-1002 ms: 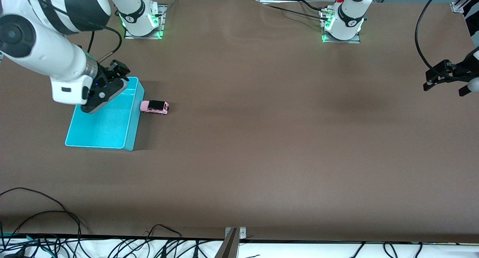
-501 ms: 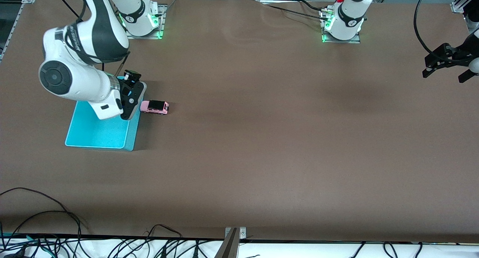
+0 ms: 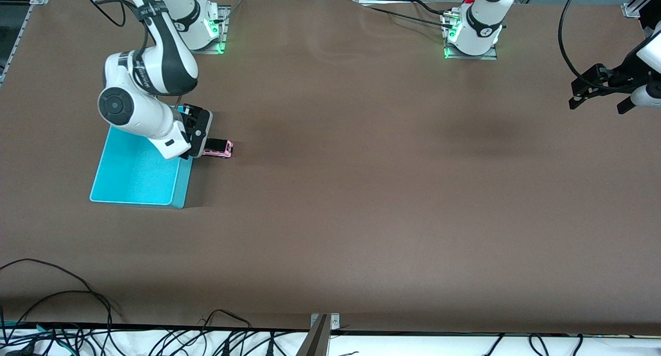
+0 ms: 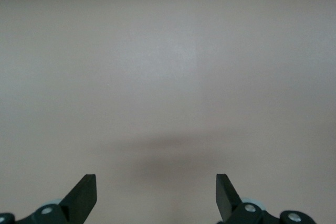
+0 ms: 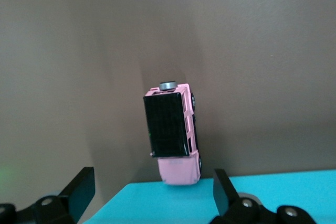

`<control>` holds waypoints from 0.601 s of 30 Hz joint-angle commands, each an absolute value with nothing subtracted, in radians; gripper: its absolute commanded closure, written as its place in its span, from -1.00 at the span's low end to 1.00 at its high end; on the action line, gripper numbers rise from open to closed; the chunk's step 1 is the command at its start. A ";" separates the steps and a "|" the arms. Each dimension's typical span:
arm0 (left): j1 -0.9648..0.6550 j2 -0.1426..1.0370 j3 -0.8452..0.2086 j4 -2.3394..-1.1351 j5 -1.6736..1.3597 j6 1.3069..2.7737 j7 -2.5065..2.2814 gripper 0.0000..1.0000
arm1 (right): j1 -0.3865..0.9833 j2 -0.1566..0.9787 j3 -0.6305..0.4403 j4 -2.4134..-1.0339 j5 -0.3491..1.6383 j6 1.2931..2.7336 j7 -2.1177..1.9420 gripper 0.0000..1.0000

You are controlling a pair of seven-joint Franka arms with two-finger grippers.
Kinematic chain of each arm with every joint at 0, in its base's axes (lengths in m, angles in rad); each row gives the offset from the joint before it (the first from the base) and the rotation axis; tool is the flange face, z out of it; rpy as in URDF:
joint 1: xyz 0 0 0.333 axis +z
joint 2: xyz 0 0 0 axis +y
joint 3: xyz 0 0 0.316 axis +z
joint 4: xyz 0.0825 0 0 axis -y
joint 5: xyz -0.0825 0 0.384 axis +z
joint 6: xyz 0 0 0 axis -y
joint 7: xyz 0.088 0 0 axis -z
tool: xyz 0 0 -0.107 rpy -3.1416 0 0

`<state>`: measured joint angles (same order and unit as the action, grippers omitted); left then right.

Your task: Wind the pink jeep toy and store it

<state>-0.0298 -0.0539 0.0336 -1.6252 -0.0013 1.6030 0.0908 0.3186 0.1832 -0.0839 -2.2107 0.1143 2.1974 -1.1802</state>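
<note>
The pink jeep toy [image 3: 219, 149] stands on the brown table beside the cyan bin [image 3: 134, 176], on the bin's side toward the left arm's end. In the right wrist view the pink jeep toy [image 5: 172, 135] shows its black roof, with its pink end at the cyan bin's rim [image 5: 220, 199]. My right gripper [image 3: 198, 145] hangs low over that rim and the jeep's near end. It is open [image 5: 152, 192] and holds nothing. My left gripper [image 3: 597, 102] waits in the air over the left arm's end of the table, open [image 4: 156, 192] and with bare table under it.
Both arm bases [image 3: 196, 22] [image 3: 472, 33] stand along the table's edge farthest from the front camera. Loose black cables [image 3: 77, 294] and a metal bracket [image 3: 324, 322] lie along the nearest edge. A black cable [image 3: 565, 46] loops above the left gripper.
My right arm has swung down from over the cyan bin to its rim beside the jeep. My left gripper has drifted slightly toward the table's middle. The jeep has not moved.
</note>
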 commanded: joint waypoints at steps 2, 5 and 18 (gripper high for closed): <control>-0.035 0.028 0.035 -1.531 -0.015 1.557 0.081 -1.00 | 0.322 0.187 -0.075 -2.304 0.133 2.350 -1.287 -1.00; -0.035 0.046 0.035 -1.525 -0.018 1.557 0.081 -1.00 | 0.324 0.216 -0.052 -2.306 0.133 2.397 -1.315 -1.00; -0.034 0.049 0.032 -1.523 -0.006 1.560 0.083 -1.00 | 0.322 0.253 0.002 -2.393 0.133 2.592 -1.325 -1.00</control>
